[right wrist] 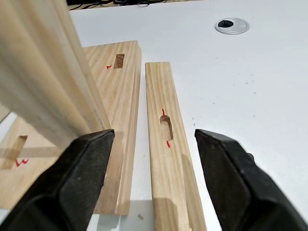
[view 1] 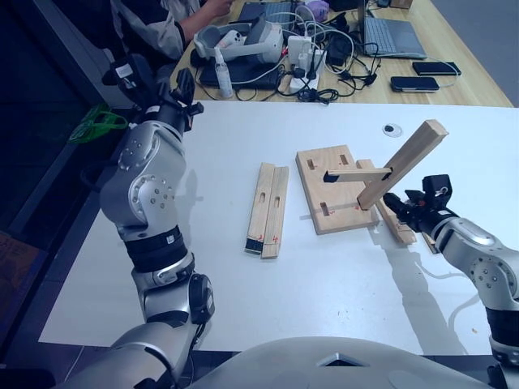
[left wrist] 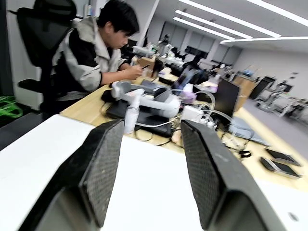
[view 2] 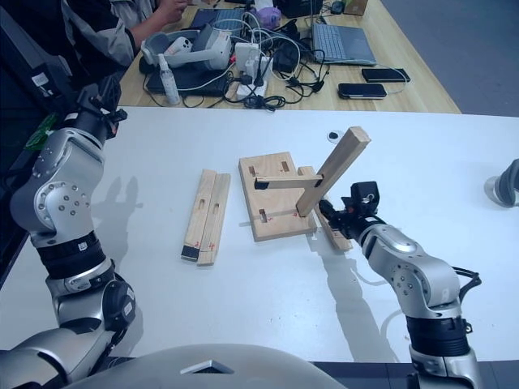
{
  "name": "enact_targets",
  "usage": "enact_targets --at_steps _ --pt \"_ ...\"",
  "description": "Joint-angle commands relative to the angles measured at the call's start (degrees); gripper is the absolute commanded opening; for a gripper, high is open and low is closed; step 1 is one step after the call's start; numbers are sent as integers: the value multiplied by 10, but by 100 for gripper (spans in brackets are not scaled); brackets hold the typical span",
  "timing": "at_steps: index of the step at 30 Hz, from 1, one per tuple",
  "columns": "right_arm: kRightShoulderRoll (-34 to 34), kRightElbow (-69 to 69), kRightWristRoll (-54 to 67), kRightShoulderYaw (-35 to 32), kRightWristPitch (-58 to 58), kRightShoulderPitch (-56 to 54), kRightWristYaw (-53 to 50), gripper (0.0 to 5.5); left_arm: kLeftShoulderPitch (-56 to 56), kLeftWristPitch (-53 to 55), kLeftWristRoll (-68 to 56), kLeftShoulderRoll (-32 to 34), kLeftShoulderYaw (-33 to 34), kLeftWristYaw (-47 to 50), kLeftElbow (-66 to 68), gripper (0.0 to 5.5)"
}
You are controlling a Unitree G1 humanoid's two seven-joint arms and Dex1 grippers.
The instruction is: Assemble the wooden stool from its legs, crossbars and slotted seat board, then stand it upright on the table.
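Your right gripper (right wrist: 153, 144) sat low on the table (view 1: 243, 308) with its jaws spread wide, straddling a loose leg (right wrist: 161, 91) without clamping it. That suggested you were lining up to pick this leg as the next piece to fit. The loose leg lay flat, just beside the right edge of the seat board (view 1: 336, 203), slot side up, so it was handy for the board's near slots.

The seat board lay flat with its slots facing up, which is how it must lie to take the legs. One leg (view 1: 405, 162) stood tilted at the board's right edge. A crossbar (view 1: 353, 173) ran from it across the board, its dark end over the wood, free in the air. I could not tell whether that leg was seated in a slot.

Two more legs (view 1: 268, 209) lay side by side, well left of the board, parked as stock. Your left gripper (left wrist: 149, 168) was raised off to the left, fingers apart and empty, clear of the work.

As for writing, red hand-drawn marks sat next to the slots on the board and the loose leg, and at the near ends of the paired legs. They were probably matching numbers, but too small to read for certain
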Motion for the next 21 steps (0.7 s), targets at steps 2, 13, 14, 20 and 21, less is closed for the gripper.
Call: enact_targets --at_steps 2,13,14,20,21 --pt "7 -6 -70 30 -9 14 25 315 -9 14 21 26 -8 -11 18 215" --pt "78 -27 -98 24 9 -3 48 315 12 113 22 74 -64 -91 16 215" --pt "81 -25 -102 22 8 -6 49 315 15 137 17 86 -80 -112 22 215" --pt "87 -4 -125 -9 3 -18 45 315 -8 284 -48 69 -65 -184 90 215" --pt "88 0 -129 -14 2 -22 44 315 -13 305 -56 61 -56 -187 99 215"
